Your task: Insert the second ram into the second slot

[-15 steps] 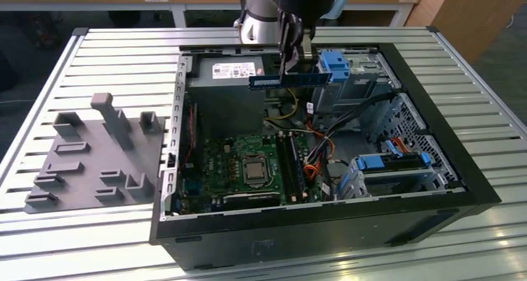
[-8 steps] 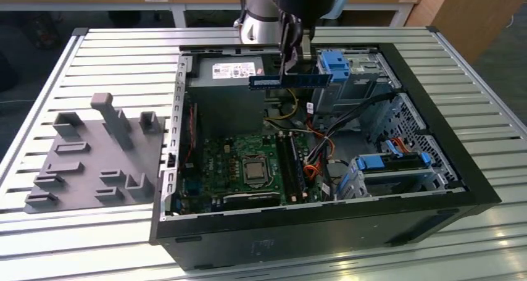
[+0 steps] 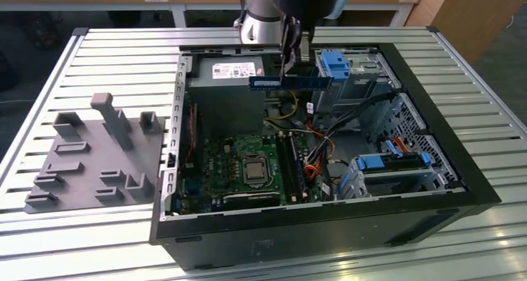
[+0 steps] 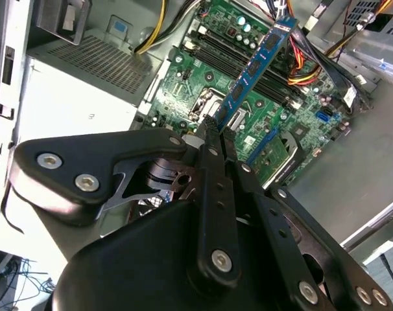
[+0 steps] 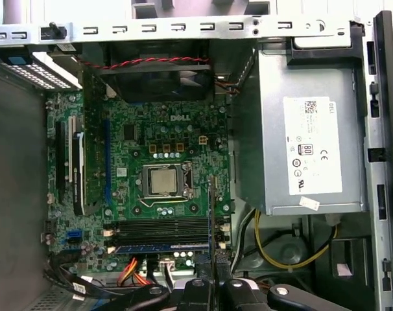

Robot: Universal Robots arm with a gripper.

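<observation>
Clearly, the gripper (image 4: 213, 127) is clenched on the second ram (image 3: 290, 82), keeping it level in the air above the motherboard (image 3: 247, 163) of the open computer case (image 3: 329, 225).

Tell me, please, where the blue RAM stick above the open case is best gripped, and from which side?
Pinch the second ram across its two flat faces at the upper long edge, near mid-length, coming from above, as the gripper holds it. It is thin and hangs level, so the lower long edge is left free.
</observation>
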